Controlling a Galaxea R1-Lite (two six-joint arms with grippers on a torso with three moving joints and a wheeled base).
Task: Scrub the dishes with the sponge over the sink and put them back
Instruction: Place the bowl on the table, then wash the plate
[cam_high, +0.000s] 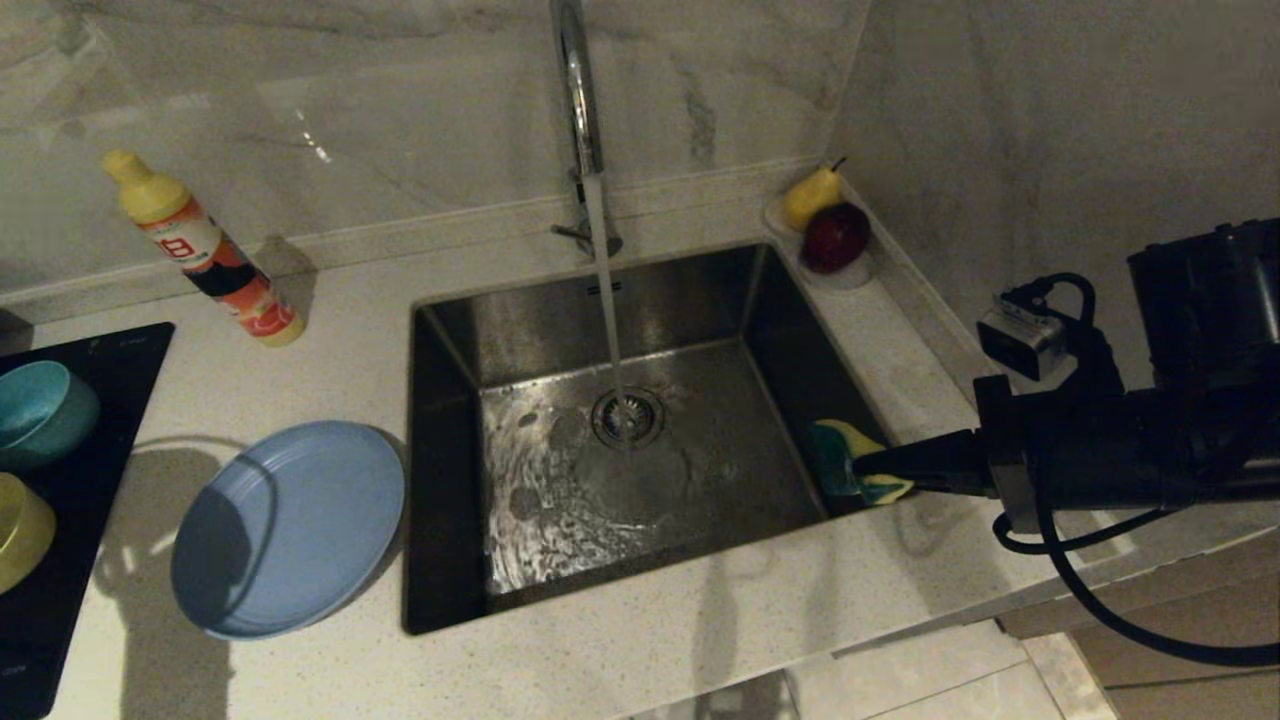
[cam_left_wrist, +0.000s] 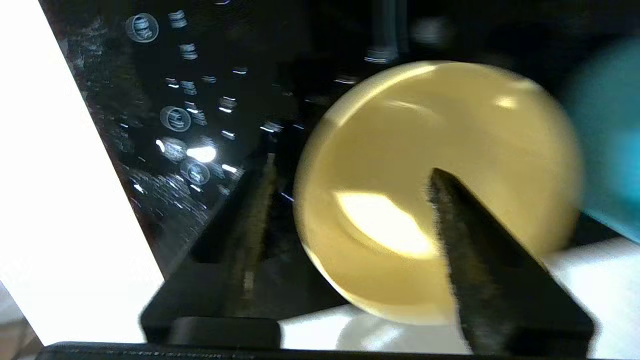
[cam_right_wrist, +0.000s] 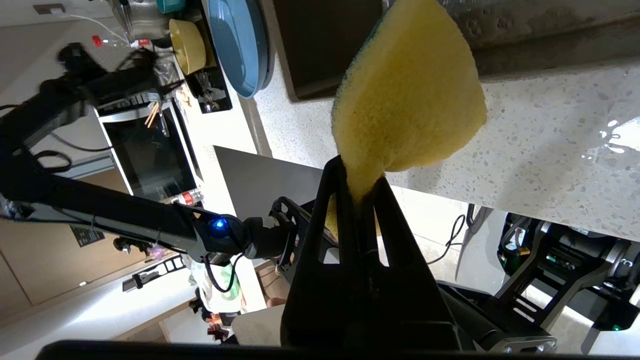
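Note:
My right gripper (cam_high: 872, 466) is shut on the sponge (cam_high: 848, 458), holding it at the right edge of the sink (cam_high: 560, 330). Its fingers pinch the yellow side of the sponge (cam_right_wrist: 410, 95) at the gripper tip (cam_right_wrist: 357, 175). The blue-grey plate (cam_high: 290, 525) lies on the counter left of the sink. The teal bowl (cam_high: 40, 410) and yellow bowl (cam_high: 20, 530) sit on the black cooktop (cam_high: 90, 480). My left gripper (cam_left_wrist: 352, 167) is open and straddles the near rim of the yellow bowl (cam_left_wrist: 435, 150), one finger over its inside. The teal bowl (cam_left_wrist: 610, 130) is beside it.
Water runs from the chrome tap (cam_high: 580, 100) onto the drain strainer (cam_high: 628, 415). A dish-soap bottle (cam_high: 205, 250) stands at the back left. A pear and a red fruit (cam_high: 835, 235) sit on a small dish at the sink's back right corner.

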